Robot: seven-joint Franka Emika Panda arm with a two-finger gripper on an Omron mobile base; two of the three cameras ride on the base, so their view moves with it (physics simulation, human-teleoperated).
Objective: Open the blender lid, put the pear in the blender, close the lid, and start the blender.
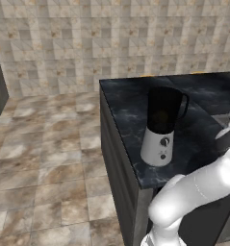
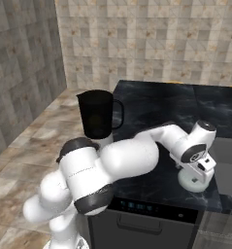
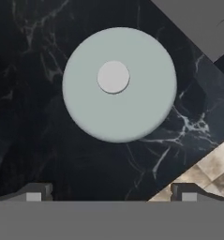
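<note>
Left base view: blender upright near the left edge of the dark marble table, knob and buttons facing the near side, jar mouth bare and dark. Handle turned to the right. Arm reaching off to the right, away from the jar.

Right base view: blender at the far left of the table, jar without its cover. Blender lid lying flat on the table near the front right edge, well apart from the jar. Hand poised just above it, pointing down. Probably parked there to leave the jar mouth free for loading fruit.

Hand view: looking straight down on the blender lid, pale grey disc with its small knob at the centre, resting on the table. Fingertips spread wide at the bottom, nothing between them, clear of the lid. Floor tiles visible past the table edge at lower right.

Pear not made out anywhere. Lid-opening step judged done; pear to be found and fetched next.
</note>
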